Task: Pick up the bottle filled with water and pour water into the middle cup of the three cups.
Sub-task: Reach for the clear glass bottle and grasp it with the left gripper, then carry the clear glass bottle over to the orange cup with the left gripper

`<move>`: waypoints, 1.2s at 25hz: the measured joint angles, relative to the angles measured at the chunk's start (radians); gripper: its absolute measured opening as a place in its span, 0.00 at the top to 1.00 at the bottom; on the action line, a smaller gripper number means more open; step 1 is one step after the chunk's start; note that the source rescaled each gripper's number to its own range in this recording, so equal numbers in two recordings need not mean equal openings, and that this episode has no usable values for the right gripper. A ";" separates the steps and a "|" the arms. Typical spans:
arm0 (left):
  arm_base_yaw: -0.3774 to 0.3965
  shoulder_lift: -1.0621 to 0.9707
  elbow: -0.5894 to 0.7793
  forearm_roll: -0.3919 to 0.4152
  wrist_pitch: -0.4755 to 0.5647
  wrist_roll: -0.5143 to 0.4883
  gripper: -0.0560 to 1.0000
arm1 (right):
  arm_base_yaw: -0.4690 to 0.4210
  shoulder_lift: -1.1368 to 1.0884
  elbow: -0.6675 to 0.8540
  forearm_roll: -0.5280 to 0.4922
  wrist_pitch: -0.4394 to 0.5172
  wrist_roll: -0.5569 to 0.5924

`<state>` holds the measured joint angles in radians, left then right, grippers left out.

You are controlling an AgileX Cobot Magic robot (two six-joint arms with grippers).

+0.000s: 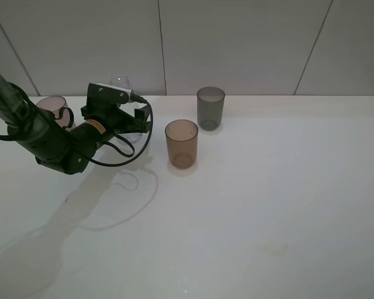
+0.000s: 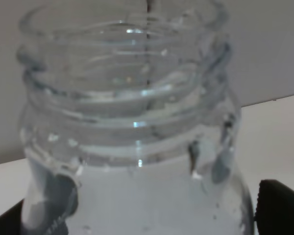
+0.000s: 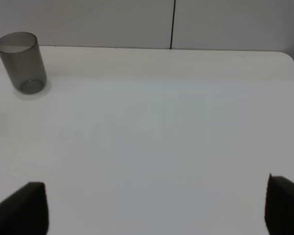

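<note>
As seen from the high camera, the bottle (image 1: pixel 120 81) stands near the back-left corner of the table (image 1: pixel 268 205). Its long axis is vertical and its neck points up. Only its rounded top is shown above the left gripper (image 1: pixel 128 118); most of the rest is hidden. The left arm (image 1: pixel 37 134) is stretched low from the left edge toward the back edge, and the gripper is brought roughly level against the bottle. The pink cup (image 1: pixel 48 104) is partly covered by the arm, close to the back-left corner. The amber cup (image 1: pixel 181 144) is set upright to the right of the gripper, apart from it. The grey cup (image 1: pixel 210 108) is placed behind the amber one and slightly to its right, near the back edge.

Through the left wrist camera, the bottle's threaded, capless neck is seen very close and upright, with droplets on its wall. Dark fingers (image 2: pixel 279 205) are seen at either side of the bottle's body. Whether they are pressed onto it cannot be told.

Through the right wrist camera, the right gripper (image 3: pixel 157 205) is seen spread wide above the table, with nothing between its fingertips. The grey cup is seen upright toward the back edge.
</note>
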<state>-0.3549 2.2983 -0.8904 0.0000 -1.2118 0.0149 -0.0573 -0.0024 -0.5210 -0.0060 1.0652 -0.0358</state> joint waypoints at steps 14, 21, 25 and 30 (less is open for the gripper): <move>0.000 0.078 -0.084 0.016 -0.001 -0.007 0.00 | 0.000 0.000 0.000 0.000 0.000 0.000; 0.000 0.084 -0.085 0.022 -0.001 -0.015 0.00 | 0.000 0.000 0.000 0.000 0.000 0.000; 0.000 0.091 -0.085 0.018 -0.001 -0.015 0.27 | 0.000 0.000 0.000 0.000 0.000 0.000; 0.000 0.091 -0.085 0.000 -0.002 -0.015 0.93 | 0.000 0.000 0.000 0.000 0.000 0.000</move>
<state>-0.3549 2.3891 -0.9754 0.0000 -1.2136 0.0000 -0.0573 -0.0024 -0.5210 -0.0060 1.0652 -0.0358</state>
